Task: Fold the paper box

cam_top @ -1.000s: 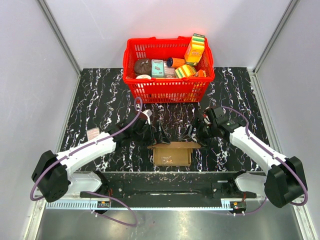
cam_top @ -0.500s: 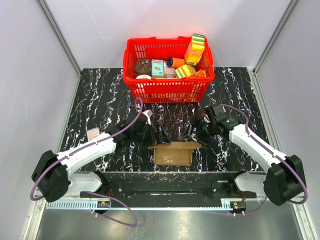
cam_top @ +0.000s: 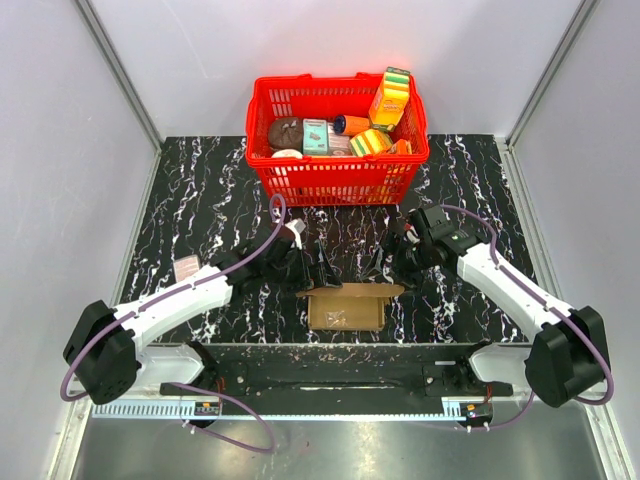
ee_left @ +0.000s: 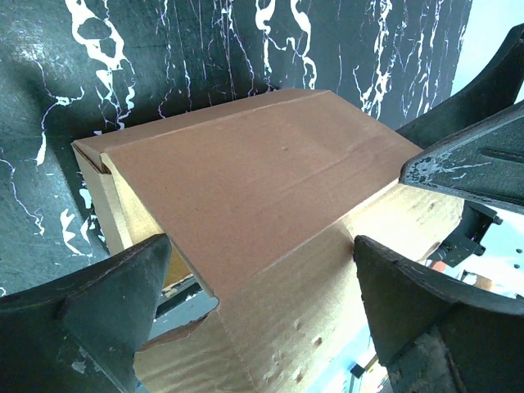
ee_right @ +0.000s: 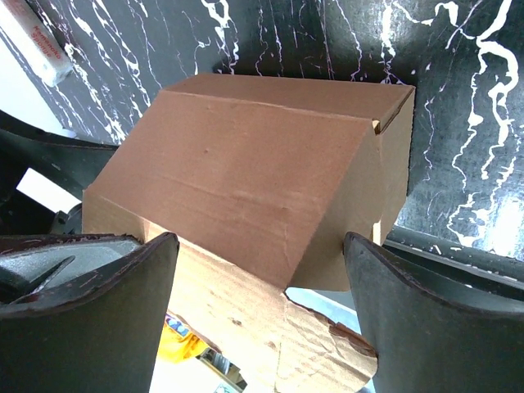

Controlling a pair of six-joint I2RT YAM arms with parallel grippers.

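Note:
The paper box point(cam_top: 345, 308) is brown cardboard and lies partly formed at the near middle of the black marble table point(cam_top: 200, 200), its long flap point(cam_top: 350, 291) along the far edge. My left gripper point(cam_top: 325, 272) reaches the far left of the box, and my right gripper point(cam_top: 379, 268) its far right. In the left wrist view the box point(ee_left: 246, 180) fills the space between the fingers of the left gripper point(ee_left: 262, 327), which is open wide. The right wrist view shows the box point(ee_right: 246, 172) between the open fingers of the right gripper point(ee_right: 262, 319). Neither gripper is visibly clamped on the cardboard.
A red plastic basket point(cam_top: 335, 180) full of colourful packages stands behind the box, close to both wrists. A small white packet point(cam_top: 186, 266) lies behind the left arm. Grey walls enclose the table on three sides, and a metal rail point(cam_top: 330, 385) runs along the near edge.
The right arm's wrist has shifted slightly toward the basket. The box and the left arm stay where they were, and both grippers remain open.

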